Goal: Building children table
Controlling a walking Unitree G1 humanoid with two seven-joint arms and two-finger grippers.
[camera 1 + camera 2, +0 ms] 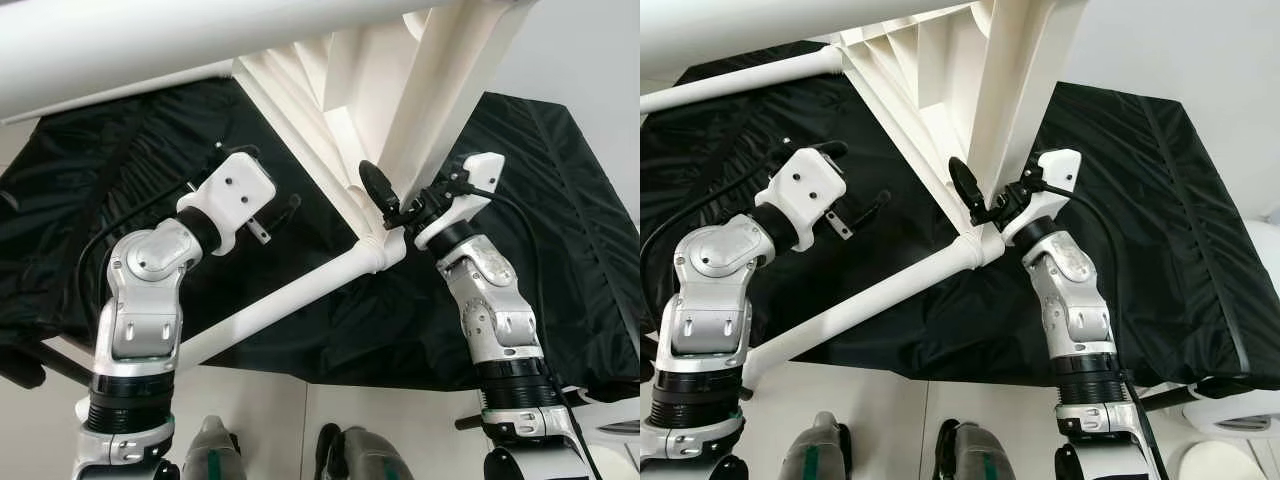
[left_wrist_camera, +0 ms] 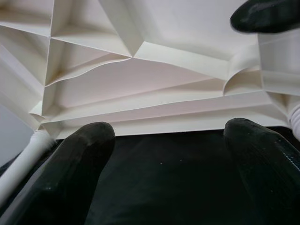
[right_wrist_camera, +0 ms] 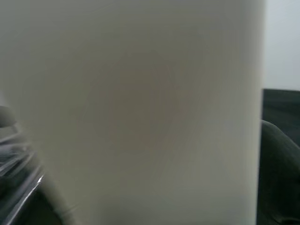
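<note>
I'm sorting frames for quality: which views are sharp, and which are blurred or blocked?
Both eye views: sharp, evenly lit. Left wrist view: ribbed tabletop underside crisp, the near fingers soft. Right wrist view: out of focus, the white tabletop's side edge pressed close to the lens.

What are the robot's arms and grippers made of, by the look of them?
Both arms are jointed silver metal segments with black ribbed collars. Each ends in a white wrist housing carrying black fingers: left gripper, right gripper. Thin black cables loop along them.
</note>
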